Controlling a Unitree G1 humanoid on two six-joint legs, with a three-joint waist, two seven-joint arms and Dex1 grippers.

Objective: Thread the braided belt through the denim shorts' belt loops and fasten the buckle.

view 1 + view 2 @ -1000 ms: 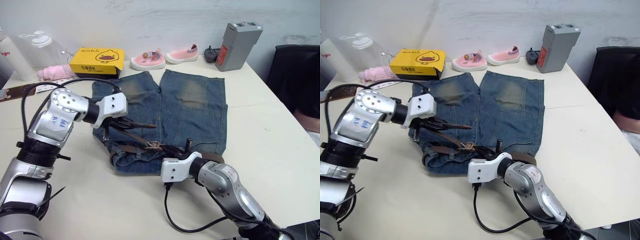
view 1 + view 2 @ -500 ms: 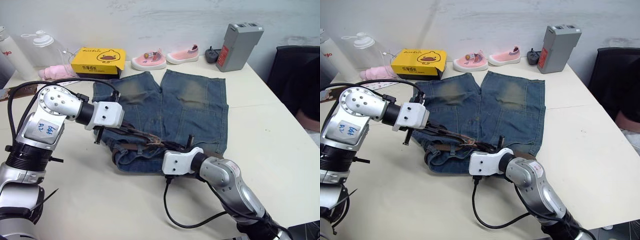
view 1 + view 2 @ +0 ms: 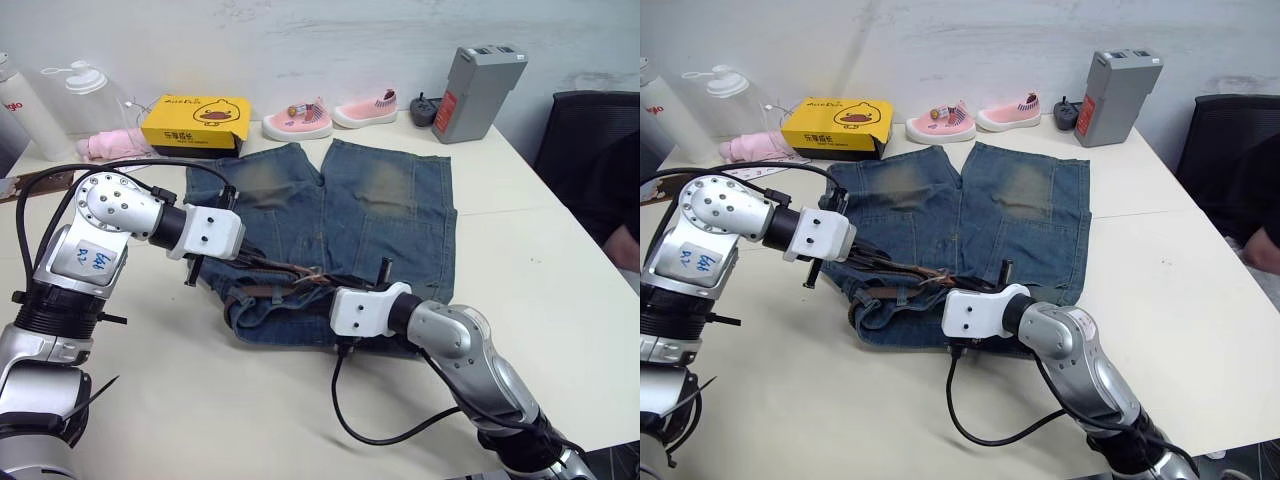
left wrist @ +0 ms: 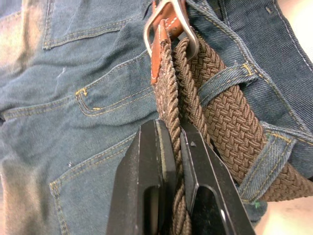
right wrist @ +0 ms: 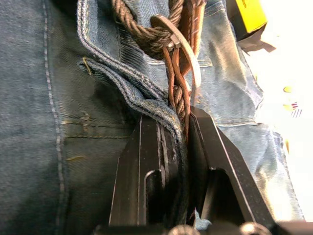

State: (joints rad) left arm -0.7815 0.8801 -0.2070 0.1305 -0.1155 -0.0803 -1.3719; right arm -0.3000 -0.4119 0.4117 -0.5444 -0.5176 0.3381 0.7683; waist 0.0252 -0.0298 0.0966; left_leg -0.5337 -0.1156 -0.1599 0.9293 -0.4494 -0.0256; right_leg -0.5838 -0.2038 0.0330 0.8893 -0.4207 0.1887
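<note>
1. Where the shorts [image 3: 340, 215] lie spread on the worktop [image 3: 540, 290], waistband toward the near edge and legs toward the far edge: belt [image 4: 220, 127] run along the waistband through at least two loops [image 4: 222, 81].
2. Left gripper [image 4: 171, 142] pressed together on a narrow braided run of the belt, just short of the buckle [image 4: 168, 24]; black fingers [image 4: 149, 181] squeezing the strap from both sides.
3. Buckle held up off the denim near the middle of the waistband, silver frame with a tan leather tab beside it, strap passing through the frame.
4. Right gripper [image 5: 173, 127] pinching a folded edge of denim together with thin tan strands of the belt, close under the buckle's prong.
5. From the head views, left gripper [image 3: 240, 258] on the waistband's left part and right gripper [image 3: 352, 290] near the waistband's middle, with the belt stretched taut between them.
6. Along the far edge: yellow box [image 3: 193, 122], pink shoes [image 3: 330, 113], grey battery pack [image 3: 476, 92].
7. At the far left corner: clear bottle [image 3: 85, 95], pink cloth [image 3: 105, 146].
8. Beyond the right edge: black chair [image 3: 590, 150].
</note>
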